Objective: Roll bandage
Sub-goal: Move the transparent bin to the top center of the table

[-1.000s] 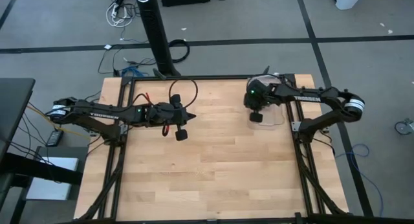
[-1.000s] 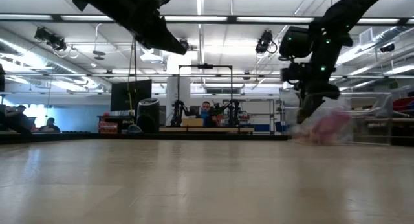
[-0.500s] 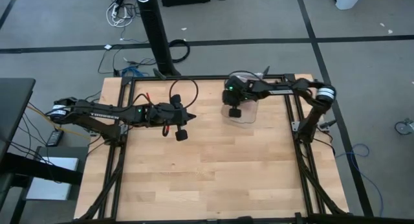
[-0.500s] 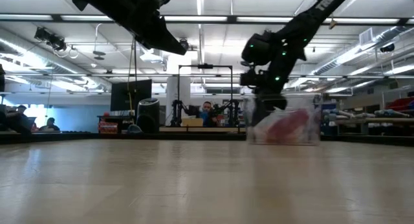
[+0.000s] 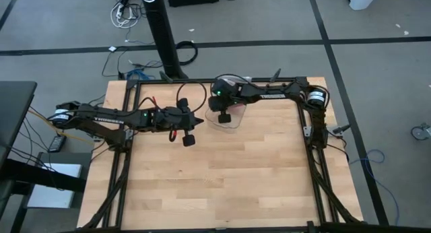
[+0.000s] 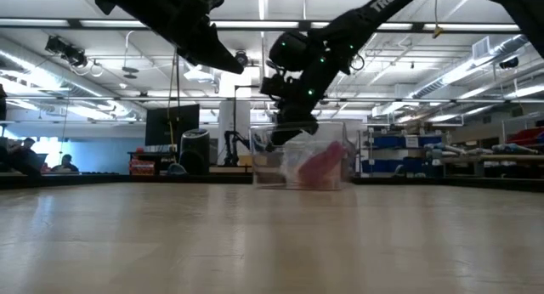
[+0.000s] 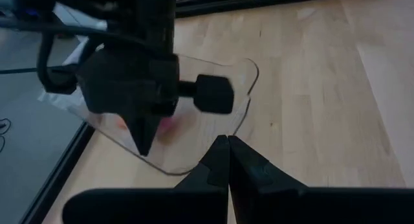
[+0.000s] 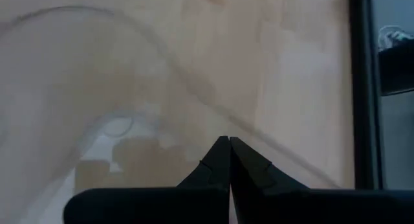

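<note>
High view: wooden table [image 5: 222, 172] w/ black frame rails; left arm reaches in from the left edge, left gripper [image 5: 190, 128] over the table's upper-left part, fingers pointing toward centre. Right arm stretches across the far edge from the right side, right gripper [image 5: 224, 113] at a clear plastic container [image 5: 232, 118] near the far-middle of the table, just right of the left gripper. Bandage not distinguishable from above. Low view: container [image 6: 302, 162] sits on the tabletop, transparent walls, pink bandage [image 6: 321, 168] inside it, toward its right half. Right gripper [image 6: 285, 132] comes down from above onto the container's left upper rim; can't tell here if it pinches the wall. Left arm hangs high at upper left, off the table. A person [image 6: 64, 165] far back in the room at left. Left wrist view: left gripper [image 7: 228, 159] w/ fingertips pressed together, nothing between them; beyond it the right arm's wrist and the container [image 7: 239, 101], a bit of pink bandage [image 7: 169, 125] showing through the plastic beside the right gripper. Right wrist view: right gripper [image 8: 229, 160] fingertips clenched together; the container's [image 8: 97, 120] curved clear rim just ahead over the wood; can't tell whether the plastic edge is caught between the tips.
</note>
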{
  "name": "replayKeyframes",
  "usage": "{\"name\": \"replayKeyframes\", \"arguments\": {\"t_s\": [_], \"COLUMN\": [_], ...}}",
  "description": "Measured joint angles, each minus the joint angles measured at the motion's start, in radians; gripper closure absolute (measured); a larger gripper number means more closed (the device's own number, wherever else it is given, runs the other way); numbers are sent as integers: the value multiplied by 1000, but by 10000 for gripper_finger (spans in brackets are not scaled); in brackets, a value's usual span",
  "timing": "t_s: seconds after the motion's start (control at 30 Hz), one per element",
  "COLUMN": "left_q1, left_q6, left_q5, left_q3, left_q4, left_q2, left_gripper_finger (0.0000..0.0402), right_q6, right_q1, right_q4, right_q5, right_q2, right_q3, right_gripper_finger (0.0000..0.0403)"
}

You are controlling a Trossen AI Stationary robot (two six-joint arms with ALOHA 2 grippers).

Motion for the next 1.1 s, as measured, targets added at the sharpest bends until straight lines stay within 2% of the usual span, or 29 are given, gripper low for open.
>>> {"name": "replayKeyframes", "arguments": {"t_s": [0.1,0.2,0.33,0.5,0.6,0.73,0.8,1.0,1.1], "left_q1": [0,0,0,0,0,3,7,8,10], "left_q6": [-5,-8,-9,-13,-29,-43,-65,-68,-65], "left_q5": [0,0,0,1,14,19,20,27,27], "left_q3": [0,0,0,0,0,1,-1,0,0], "left_q4": [-17,-30,-31,-39,-41,-96,-164,-165,-177], "left_q2": [-4,-16,-29,-36,-38,-62,-93,-147,-164], "left_gripper_finger": [397,397,397,397,398,398,398,398,398], "right_q6": [2,45,184,384,459,484,468,447,449], "right_q1": [24,40,37,-5,-52,-145,-190,-283,-296], "right_q4": [-99,-218,-392,-656,-742,-722,-658,-295,-145], "right_q5": [24,72,100,207,260,219,189,15,-3], "right_q2": [-14,-87,-225,-356,-402,-440,-448,-450,-423], "right_q3": [38,51,54,54,28,-99,-195,-421,-464], "right_gripper_finger": [403,403,403,403,403,403,403,403,403]}}
